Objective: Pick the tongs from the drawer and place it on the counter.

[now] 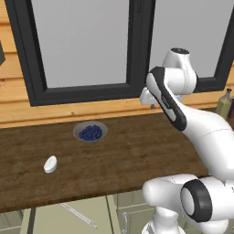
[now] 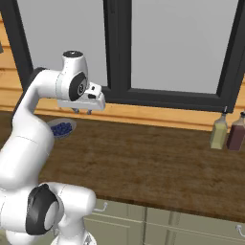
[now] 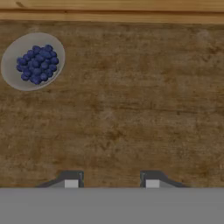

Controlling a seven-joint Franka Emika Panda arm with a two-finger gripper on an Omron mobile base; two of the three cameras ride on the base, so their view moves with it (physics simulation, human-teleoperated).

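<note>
The pincer (image 3: 112, 181) hangs above the bench (image 1: 137, 155), fingers parted, holding nothing. A bowl of blueberries (image 3: 33, 61) sits at its ten o'clock. The tongs (image 1: 77, 215) lie in the open drawer (image 1: 98, 215) below the bench's front edge; a white oval (image 1: 50, 164) rests nearby.

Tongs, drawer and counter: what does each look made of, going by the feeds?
The tongs look like thin metal: silver-grey, pale sheen, slim arms. The drawer looks like painted wood or laminate, a flat matte olive-beige with no grain; which one is open. The counter looks like wood, dark brown with streaky grain and a dull finish.
</note>
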